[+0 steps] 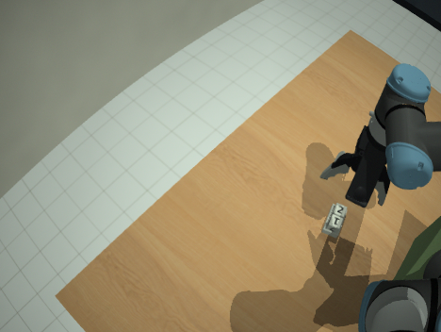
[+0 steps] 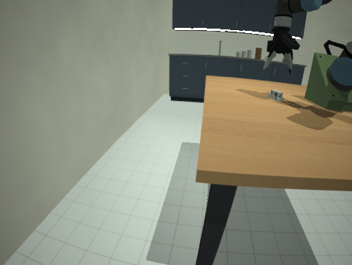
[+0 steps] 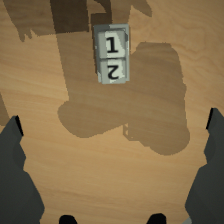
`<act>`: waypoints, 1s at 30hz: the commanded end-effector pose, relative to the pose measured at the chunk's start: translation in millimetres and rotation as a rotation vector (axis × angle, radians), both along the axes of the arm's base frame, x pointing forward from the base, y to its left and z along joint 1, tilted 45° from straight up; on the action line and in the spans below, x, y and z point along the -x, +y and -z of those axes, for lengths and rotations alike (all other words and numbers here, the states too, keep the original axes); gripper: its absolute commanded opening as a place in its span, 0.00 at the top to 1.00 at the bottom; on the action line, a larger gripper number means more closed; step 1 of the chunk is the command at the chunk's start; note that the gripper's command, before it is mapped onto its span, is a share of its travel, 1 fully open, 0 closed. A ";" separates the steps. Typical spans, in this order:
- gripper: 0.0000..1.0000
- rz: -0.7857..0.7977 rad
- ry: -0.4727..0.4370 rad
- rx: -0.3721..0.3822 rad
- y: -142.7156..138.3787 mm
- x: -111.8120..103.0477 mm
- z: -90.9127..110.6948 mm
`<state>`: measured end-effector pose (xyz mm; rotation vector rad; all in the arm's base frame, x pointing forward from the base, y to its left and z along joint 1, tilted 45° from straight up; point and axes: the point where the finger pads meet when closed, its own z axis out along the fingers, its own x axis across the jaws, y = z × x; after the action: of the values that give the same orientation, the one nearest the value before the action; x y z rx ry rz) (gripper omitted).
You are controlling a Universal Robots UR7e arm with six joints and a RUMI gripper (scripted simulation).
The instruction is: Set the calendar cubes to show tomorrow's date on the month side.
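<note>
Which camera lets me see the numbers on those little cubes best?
The wrist view: it looks down on both cubes, their 1 and 2 large and bold. The top view shows the digits smaller; the exterior view shows the cubes tiny, their numbers unreadable.
</note>
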<state>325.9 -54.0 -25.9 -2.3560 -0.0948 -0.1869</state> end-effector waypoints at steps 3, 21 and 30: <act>0.00 0.000 0.000 0.001 -0.5 -0.1 -0.1; 0.00 0.000 0.000 0.001 -10.7 1.4 -10.3; 0.00 0.000 0.000 0.001 -32.0 4.7 -31.6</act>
<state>322.8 -76.0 -4.2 -2.3564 -0.0946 -0.1871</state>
